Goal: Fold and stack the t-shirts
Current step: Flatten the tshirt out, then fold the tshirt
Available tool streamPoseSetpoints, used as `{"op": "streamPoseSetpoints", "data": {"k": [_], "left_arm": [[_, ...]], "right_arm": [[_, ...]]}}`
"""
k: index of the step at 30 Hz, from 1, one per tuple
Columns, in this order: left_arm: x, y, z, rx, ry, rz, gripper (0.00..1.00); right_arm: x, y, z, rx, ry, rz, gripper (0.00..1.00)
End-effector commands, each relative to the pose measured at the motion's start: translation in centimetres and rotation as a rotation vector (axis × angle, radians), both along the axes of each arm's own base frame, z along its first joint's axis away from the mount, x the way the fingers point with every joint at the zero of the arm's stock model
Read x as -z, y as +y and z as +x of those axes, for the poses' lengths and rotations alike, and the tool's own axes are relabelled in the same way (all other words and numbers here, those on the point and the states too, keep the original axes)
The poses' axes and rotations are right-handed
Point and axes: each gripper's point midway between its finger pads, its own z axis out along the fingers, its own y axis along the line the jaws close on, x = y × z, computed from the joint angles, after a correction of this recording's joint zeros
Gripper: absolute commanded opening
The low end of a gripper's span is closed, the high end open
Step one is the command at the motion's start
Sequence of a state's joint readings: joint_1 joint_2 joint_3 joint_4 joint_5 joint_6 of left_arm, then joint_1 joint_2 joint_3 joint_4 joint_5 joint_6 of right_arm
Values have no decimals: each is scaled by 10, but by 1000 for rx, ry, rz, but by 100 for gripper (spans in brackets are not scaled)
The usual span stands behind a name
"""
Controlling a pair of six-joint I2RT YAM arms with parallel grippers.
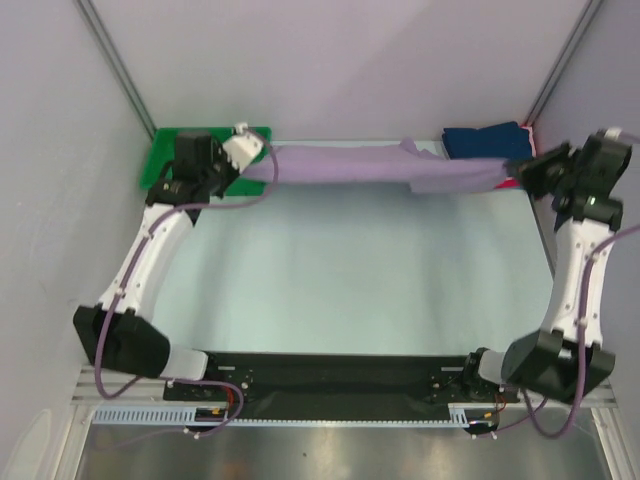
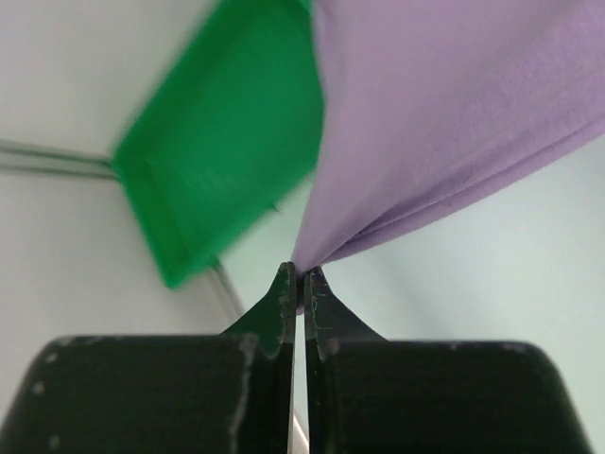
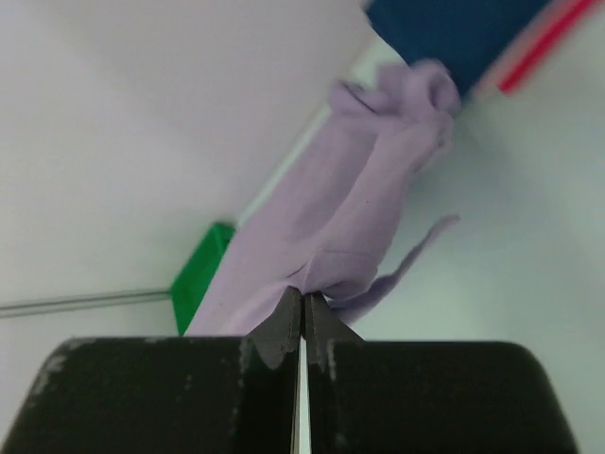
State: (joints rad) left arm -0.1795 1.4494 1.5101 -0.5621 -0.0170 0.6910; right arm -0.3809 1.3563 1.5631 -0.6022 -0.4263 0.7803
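- Lavender t-shirt (image 1: pixel 380 165) is stretched into a long, narrow band between the two tools. One end is just beside the green tray (image 1: pixel 160 165), and the other is well apart from it along the same back edge of the bench (image 1: pixel 350 270).
- Left tool (image 2: pixel 301 284): fingers together, clamped on a bunched corner of the lavender t-shirt at the tray end. The cloth fans out from the pinch in smooth layered folds.
- Right tool (image 3: pixel 302 298): fingers together, clamped on the lavender t-shirt at the end remote from the tray. A loose flap droops there.
- Navy t-shirt (image 1: pixel 485 140): folded into a compact block in the back corner opposite the tray, just behind the band.
- Pink-red t-shirt (image 1: pixel 516 183): only a thin strip shows, beside the navy t-shirt.
- Room: a broad stretch of pale bench surface lies between the band and the arm bases. Pale walls rise directly behind the tray and close to the outer side of each arm.
- Materials: the shirts are soft matte cloth. The tray is rigid, glossy and rectangular with a raised rim. The bench covering is a pale, faintly wrinkled sheet.
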Motion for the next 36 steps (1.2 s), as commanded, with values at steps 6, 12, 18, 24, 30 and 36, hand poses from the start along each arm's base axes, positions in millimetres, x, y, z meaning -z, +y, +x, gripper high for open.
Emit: {"op": "streamPoseSetpoints", "data": {"k": [6,12,18,24,30,36], "left_arm": [[142,7,-134,138,349,20,0],[215,22,-218,170,569,74,0],[229,25,-236,175,628,87,0],[218,19,-173,101,587,61,0],[204,13,-104,60,507,53,1],[215,11,-59,27,524,66,1]], "right_arm": [[151,23,-127,73,321,-5,0],[218,35,-174,77,533,2,0],[246,39,-178,76,565,16,0],[238,29,-124,81,448,20,0],[238,27,-57,23,449,-52,0],[262,16,-15,3,505,-60,0]]}}
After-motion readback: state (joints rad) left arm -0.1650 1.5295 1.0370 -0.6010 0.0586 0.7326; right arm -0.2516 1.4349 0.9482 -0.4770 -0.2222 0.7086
